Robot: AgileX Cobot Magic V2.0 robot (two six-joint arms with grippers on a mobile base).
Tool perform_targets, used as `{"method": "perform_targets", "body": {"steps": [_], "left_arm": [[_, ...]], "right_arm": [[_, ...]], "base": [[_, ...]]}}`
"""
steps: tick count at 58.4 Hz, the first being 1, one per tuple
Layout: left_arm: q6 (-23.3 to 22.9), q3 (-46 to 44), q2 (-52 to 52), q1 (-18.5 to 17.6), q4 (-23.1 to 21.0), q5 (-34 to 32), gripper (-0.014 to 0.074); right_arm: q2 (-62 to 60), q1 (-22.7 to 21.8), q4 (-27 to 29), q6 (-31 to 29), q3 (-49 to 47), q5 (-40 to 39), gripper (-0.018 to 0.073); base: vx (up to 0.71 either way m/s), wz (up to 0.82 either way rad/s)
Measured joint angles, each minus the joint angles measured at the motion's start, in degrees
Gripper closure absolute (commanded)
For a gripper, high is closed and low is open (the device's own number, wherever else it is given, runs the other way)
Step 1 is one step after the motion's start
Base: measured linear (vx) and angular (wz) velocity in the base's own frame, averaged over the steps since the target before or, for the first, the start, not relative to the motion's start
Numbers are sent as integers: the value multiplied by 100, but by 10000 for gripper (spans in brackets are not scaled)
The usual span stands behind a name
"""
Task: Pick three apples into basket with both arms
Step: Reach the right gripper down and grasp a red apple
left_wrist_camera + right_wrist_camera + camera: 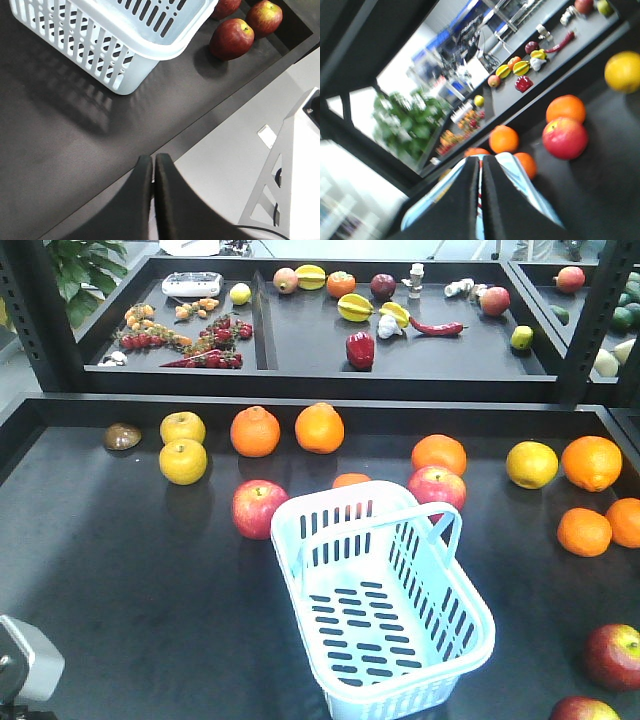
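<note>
Front-facing camera shows me the basket (410, 695) empty near the middle of the desk (120, 570), with the dark red apples (612, 655) off at the near right corner. My left end effector (153, 161) is pinched closed on nothing above the desk edge. The right end effector (481, 162) is likewise closed and empty, over the basket

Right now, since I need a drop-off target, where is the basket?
In the front view the basket stands near the table's front centre, its far end between two pinkish-red apples; darker apples lie to its right.
</note>
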Motion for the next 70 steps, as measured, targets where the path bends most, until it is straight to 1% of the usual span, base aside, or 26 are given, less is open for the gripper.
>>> {"method": "perform_targets", "body": {"steps": [6,12,15,20,28,32,36,42,43,47,51,53,56,61,64,70], "left_arm": [[0,0,0,0,0,0,603],[0,0,0,0,0,0,603],[0,0,0,0,0,0,603],[0,0,0,0,0,0,602],[0,0,0,0,0,0,602],[0,0,0,0,0,0,602],[0,0,0,0,0,0,602],[0,0,0,0,0,0,602],[0,0,0,0,0,0,602],[0,0,0,0,0,0,602],[0,0,0,0,0,0,602],[0,0,0,0,0,0,602],[0,0,0,0,0,0,602],[0,0,0,0,0,0,602],[0,0,0,0,0,0,602],[0,0,0,0,0,0,602]], "right_arm": [[513,0,-522,-545,-984,1139,564],[1244,0,-1252,-994,-1863,2110,564],[1544,0,-1574,-1164,-2161,2375,564],[1914,0,-2009,-1215,-2443,2535,564],[2662,0,-2203,-1215,-2752,3094,536],[3193,0,-2246,-1215,-2939,3409,484],[3836,0,-2267,-1228,-3236,3724,392],[4770,0,-2279,-1333,-3748,4134,183],[4898,0,-2291,-1372,-3810,4177,138],[5535,0,-2396,-1524,-4045,4275,3],[6144,0,-2722,-1621,-4122,4260,-99],[6418,0,-2896,-1627,-4125,4254,-134],[6749,0,-3078,-1627,-4125,4261,-169],[7171,0,-3169,-1601,-4125,4309,-167],[7401,0,-3109,-1607,-4125,4346,-162],[7833,-53,-2778,-1723,-4125,4403,-148]], "base": [[0,0],[0,0],[0,0],[0,0],[0,0],[0,0],[0,0],[0,0],[0,0],[0,0],[0,0],[0,0],[0,0],[0,0],[0,0],[0,0]]}}
